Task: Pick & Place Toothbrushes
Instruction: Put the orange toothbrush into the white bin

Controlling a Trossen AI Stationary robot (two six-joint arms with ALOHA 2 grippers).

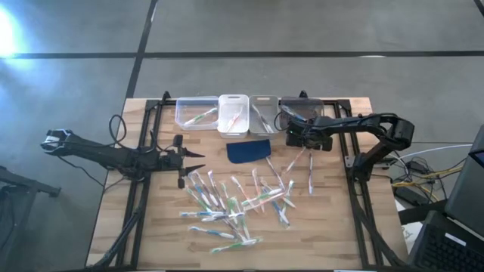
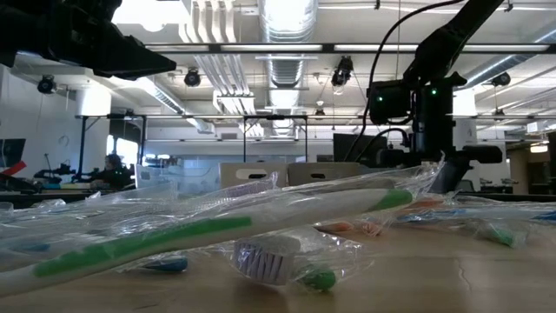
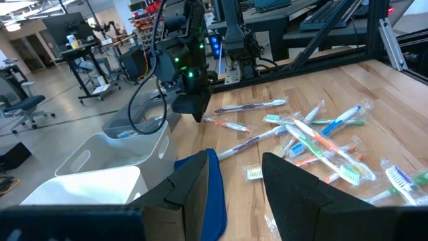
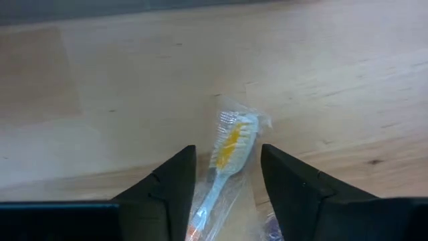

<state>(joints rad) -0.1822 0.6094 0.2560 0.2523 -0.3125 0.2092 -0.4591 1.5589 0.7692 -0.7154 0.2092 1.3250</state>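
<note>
Right tool (image 4: 227, 175): low over the tabletop (image 1: 333, 242) near the bins, fingers apart, straddling a wrapped toothbrush with orange bristles (image 4: 231, 147); no grip on it visible.
Left tool (image 1: 198, 161): at the left edge of the pile, fingers apart, nothing between them.
Toothbrushes (image 1: 227, 208): mostly scattered in clear wrappers across mid tabletop; a few more (image 1: 299, 162) near the right tool.
Bins: four in a row at the far edge; clear bin (image 1: 196, 112) holds a green brush, white bin (image 1: 234, 113) holds an orange-red one.
Blue pad (image 1: 249, 150): flat just in front of the bins, between both tools.
</note>
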